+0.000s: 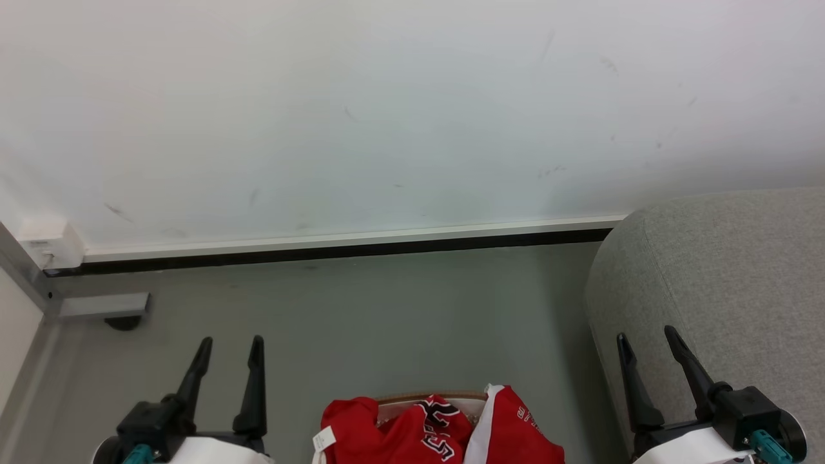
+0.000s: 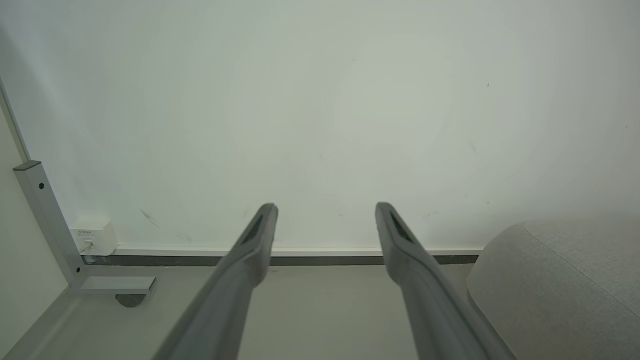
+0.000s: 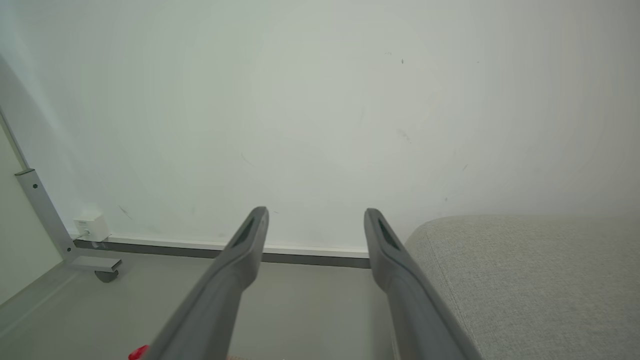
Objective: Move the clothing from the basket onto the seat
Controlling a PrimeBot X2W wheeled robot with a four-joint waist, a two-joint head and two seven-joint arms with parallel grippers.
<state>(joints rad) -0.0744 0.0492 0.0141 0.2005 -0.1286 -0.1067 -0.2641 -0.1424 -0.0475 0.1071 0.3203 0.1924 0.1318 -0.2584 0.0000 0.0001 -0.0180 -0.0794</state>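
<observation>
Grey floor [image 1: 361, 309], white wall [image 1: 387, 116]. Clothing [image 1: 412, 435] heaped in basket [image 1: 432, 394]; seat [image 1: 722, 290] at floor's right. Left gripper [image 1: 232, 339], right gripper [image 1: 644, 332] wide, empty. Risk of snagging rim, tipping basket.

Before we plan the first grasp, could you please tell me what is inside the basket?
Red clothing with white trim and lettering lies in the basket, spilling over its tan rim. Whatever lies beneath the heap, and the basket's floor, is covered.

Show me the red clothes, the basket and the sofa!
clothes [image 1: 387, 438], head view, on the plain red cloth.
basket [image 1: 430, 395], head view, on its brown rim.
sofa [image 1: 728, 270], head view, on its grey rounded end.
</observation>
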